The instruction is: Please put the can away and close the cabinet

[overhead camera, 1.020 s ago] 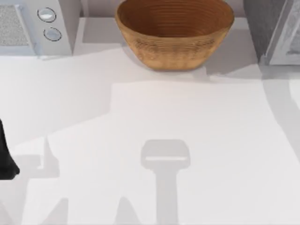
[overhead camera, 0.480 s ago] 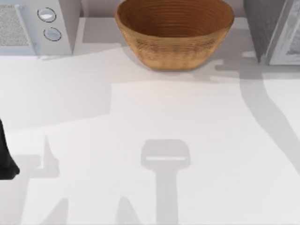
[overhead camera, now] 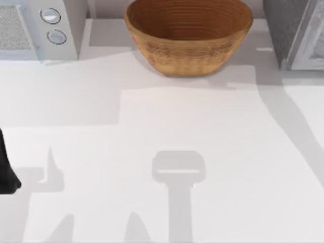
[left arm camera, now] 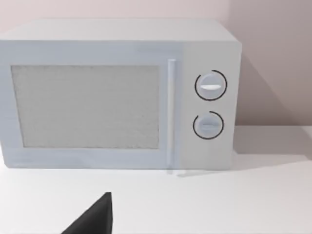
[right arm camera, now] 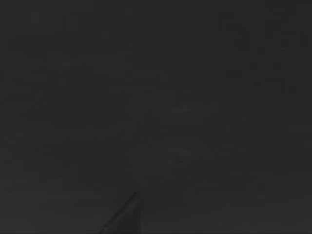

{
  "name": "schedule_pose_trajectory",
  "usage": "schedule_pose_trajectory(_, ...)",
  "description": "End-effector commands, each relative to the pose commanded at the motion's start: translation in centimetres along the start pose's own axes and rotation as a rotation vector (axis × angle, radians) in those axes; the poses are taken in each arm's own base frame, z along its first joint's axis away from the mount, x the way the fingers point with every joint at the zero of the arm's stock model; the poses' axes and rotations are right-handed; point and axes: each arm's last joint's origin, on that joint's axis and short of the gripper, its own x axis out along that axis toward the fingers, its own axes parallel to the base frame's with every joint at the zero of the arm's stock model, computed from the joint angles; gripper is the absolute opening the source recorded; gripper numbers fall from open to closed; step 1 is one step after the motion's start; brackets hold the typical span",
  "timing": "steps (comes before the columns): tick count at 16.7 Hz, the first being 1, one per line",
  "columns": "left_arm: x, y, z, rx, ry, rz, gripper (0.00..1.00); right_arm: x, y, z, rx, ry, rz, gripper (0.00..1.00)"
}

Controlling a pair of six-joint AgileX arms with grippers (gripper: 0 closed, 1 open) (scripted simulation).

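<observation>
- Two large things stand at the far edge of the white table [overhead camera: 167, 131]: a woven basket [overhead camera: 188, 35] at the middle and a white microwave [overhead camera: 38, 28] to the basket's left.
- To the basket's right, at the table's far right corner, stands a grey cabinet [overhead camera: 296, 33]; whether its door is open or closed cannot be told from the top view.
- The left arm [overhead camera: 6, 167] shows as a dark shape at the table's left edge, well nearer than the basket and well apart from it.
- The left wrist view faces the microwave [left arm camera: 117, 92] front on: door shut, a vertical handle, two round dials [left arm camera: 210, 86] one above the other beside the door.
- A dark fingertip of the left gripper [left arm camera: 95, 219] pokes into that view; whether its fingers are spread or pressed together cannot be told.
- The right wrist view is dark.
- Where the can is cannot be told from these views.
</observation>
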Motion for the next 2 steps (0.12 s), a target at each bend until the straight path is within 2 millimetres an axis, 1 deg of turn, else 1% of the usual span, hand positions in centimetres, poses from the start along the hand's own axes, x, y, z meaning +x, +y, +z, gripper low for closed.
schedule_pose_trajectory(2, 0.00, 0.00, 0.00, 0.000, 0.000, 0.000, 1.00, 0.69, -0.18, 0.12, 0.003, -0.008, 0.000, 1.00)
